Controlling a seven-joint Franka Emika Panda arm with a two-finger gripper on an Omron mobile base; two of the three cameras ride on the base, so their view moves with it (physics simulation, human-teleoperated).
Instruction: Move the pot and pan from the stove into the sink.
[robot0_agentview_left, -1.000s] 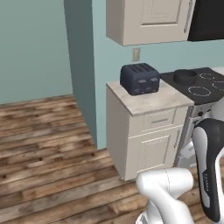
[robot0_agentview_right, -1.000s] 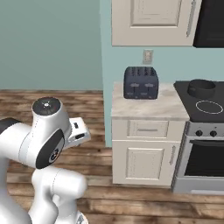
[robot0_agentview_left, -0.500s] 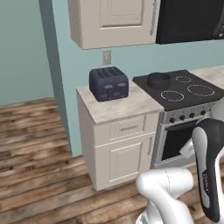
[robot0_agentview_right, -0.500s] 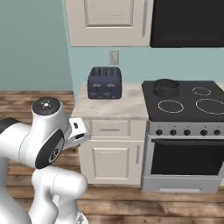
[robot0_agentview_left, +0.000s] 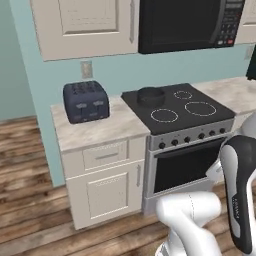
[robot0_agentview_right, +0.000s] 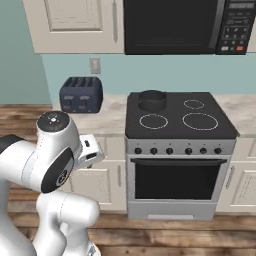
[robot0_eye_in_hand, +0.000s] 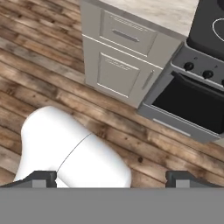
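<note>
The dark grey pot stands upright on the back left burner of the black stove. The stove's silver knob panel sits at the upper right of the hand view. My gripper hangs in front of the cabinets, higher than the cooktop and far from the pot. It points down at the wood floor. Its fingertips stand wide apart with nothing between them, so it is open. The pan and the sink are out of view.
A dark blue toaster sits on the pale counter left of the stove. A black microwave hangs over the cooktop. Cream cabinets stand under the counter, and the oven door faces me.
The whole picture has shifted left as the base moved: stove and pot now sit near the middle of both base views and look nearer. The pot stays on its burner.
</note>
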